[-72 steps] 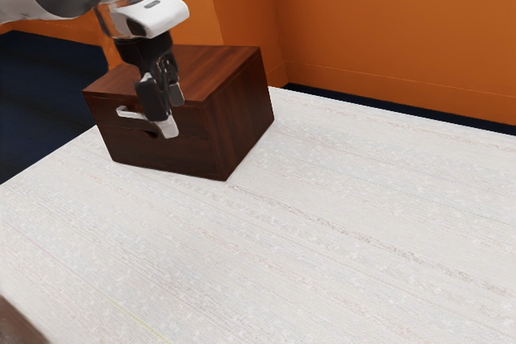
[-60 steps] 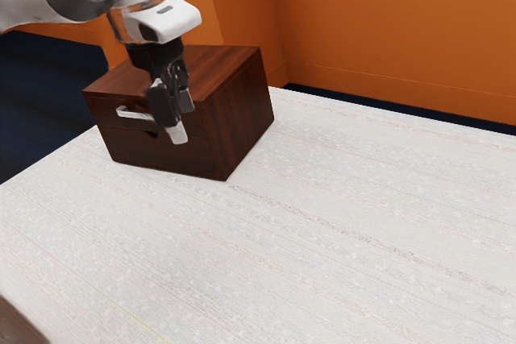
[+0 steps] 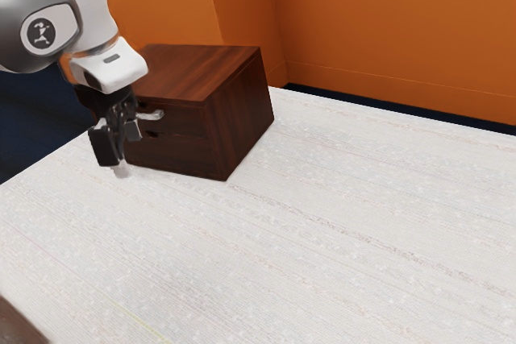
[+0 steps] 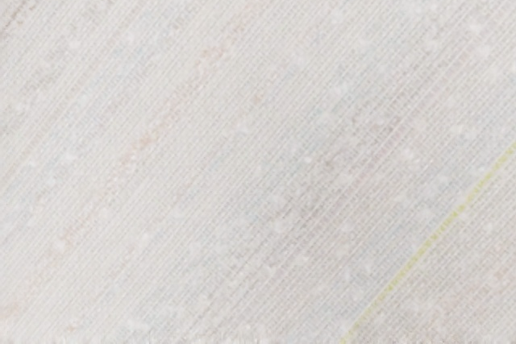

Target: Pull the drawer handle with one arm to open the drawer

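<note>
A dark wooden drawer box [image 3: 211,98] stands at the back left of the white table [image 3: 322,223]. Its pale metal handle [image 3: 150,114] sticks out of the front face, and the drawer front looks flush with the box. My gripper [image 3: 117,163] hangs in front of the box's left part, pointing down, just above the table. It is below and to the exterior view's left of the handle and holds nothing. My arm hides the box's left corner. The wrist view looks straight down on the bare table surface [image 4: 242,142].
Orange walls rise behind the table, with a dark floor strip to the exterior view's left. The table's left edge runs close by my gripper. A thin yellow line [image 4: 435,235] crosses the tabletop under my hand. Open table stretches to the right and front.
My hand has left the handle and swung down and toward the exterior view's left, from the box's front to just above the table. The box has not moved.
</note>
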Robot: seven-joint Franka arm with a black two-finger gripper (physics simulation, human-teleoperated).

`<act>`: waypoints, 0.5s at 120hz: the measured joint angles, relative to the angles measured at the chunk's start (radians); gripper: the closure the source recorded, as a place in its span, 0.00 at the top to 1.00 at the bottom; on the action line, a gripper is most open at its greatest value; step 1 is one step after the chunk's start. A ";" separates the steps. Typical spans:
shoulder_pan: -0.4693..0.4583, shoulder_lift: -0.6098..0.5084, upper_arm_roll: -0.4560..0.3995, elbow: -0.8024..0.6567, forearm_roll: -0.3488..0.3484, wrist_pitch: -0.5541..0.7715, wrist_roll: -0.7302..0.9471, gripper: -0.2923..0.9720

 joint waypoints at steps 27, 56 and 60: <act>0.021 0.018 0.055 -0.053 0.012 0.178 0.201 0.77; 0.154 0.049 0.055 -0.035 0.002 0.270 0.421 0.77; 0.172 0.050 0.054 -0.036 -0.002 0.284 0.453 0.77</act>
